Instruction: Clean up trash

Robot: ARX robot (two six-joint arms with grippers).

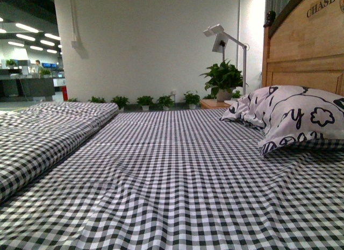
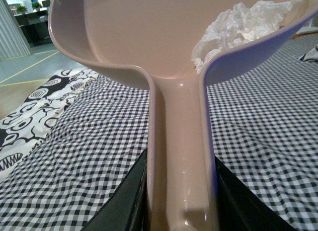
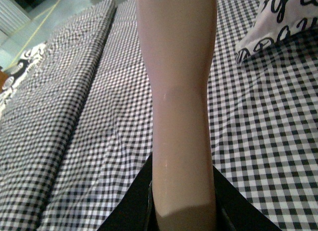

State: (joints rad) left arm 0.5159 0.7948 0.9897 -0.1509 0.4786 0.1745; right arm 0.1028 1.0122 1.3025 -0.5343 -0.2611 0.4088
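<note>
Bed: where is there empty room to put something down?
The widest bare patch is the checked sheet in the middle, between the folded quilt on one side and the pillow on the other. The pillow corner by the headboard is crowded.

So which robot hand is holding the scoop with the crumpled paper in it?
The left gripper holds the dustpan with the paper wad; the right gripper grips a plain handle.
</note>
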